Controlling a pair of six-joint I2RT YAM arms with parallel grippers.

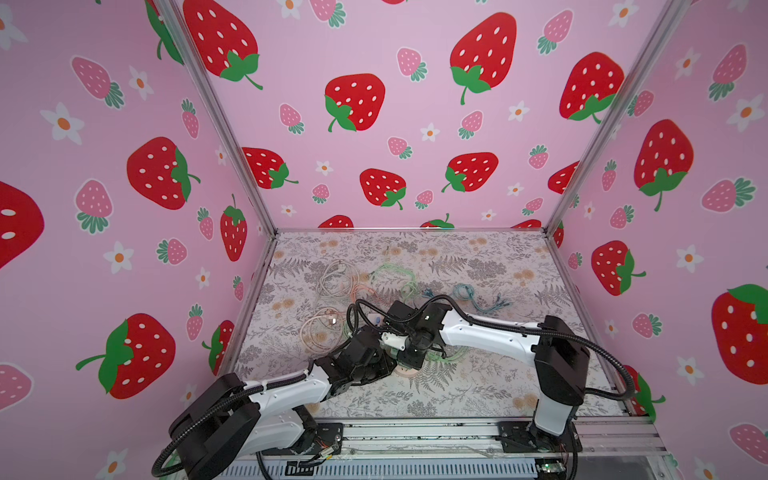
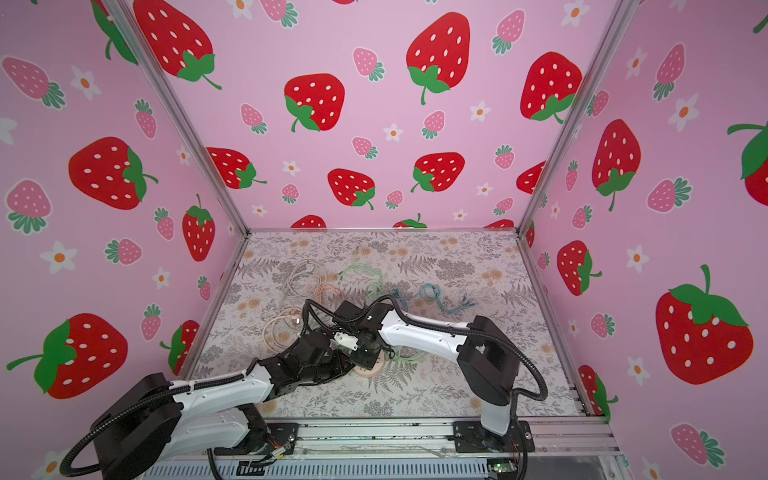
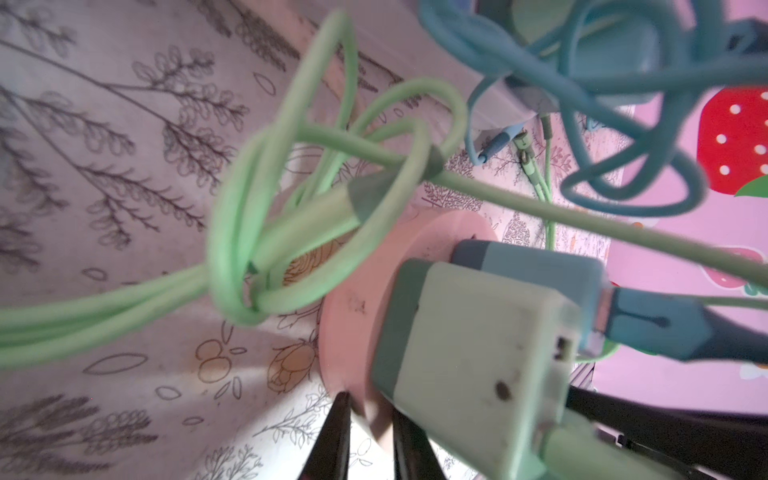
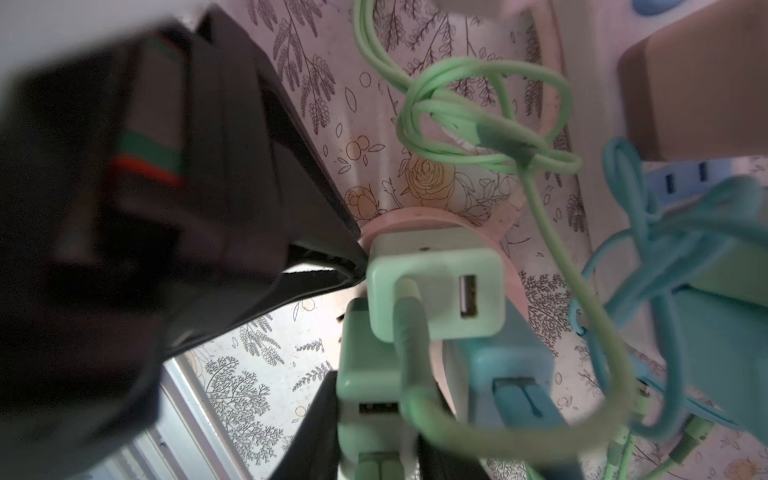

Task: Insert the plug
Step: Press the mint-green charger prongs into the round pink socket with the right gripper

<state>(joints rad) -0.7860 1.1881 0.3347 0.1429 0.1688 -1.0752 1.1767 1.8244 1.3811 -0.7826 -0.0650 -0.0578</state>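
A round pink socket base (image 3: 353,307) lies on the floral table, seen in both top views (image 1: 409,372) under the two wrists. A pale green plug block (image 3: 478,353) and a blue one (image 3: 536,266) stand in it, each with a cable. My left gripper (image 3: 374,440) is shut on the base's rim, one black finger on each side. My right gripper (image 4: 374,436) is shut on a second green plug (image 4: 368,374), held just beside the seated green block (image 4: 436,291) and the blue block (image 4: 507,374). Its prongs are hidden.
Knotted green cable (image 3: 266,216) and blue cable (image 3: 615,104) hang close around the base. White (image 1: 336,278), pink (image 1: 320,328), green (image 1: 395,274) and blue (image 1: 473,297) cable bundles lie farther back. A white power strip (image 4: 685,178) lies near the base.
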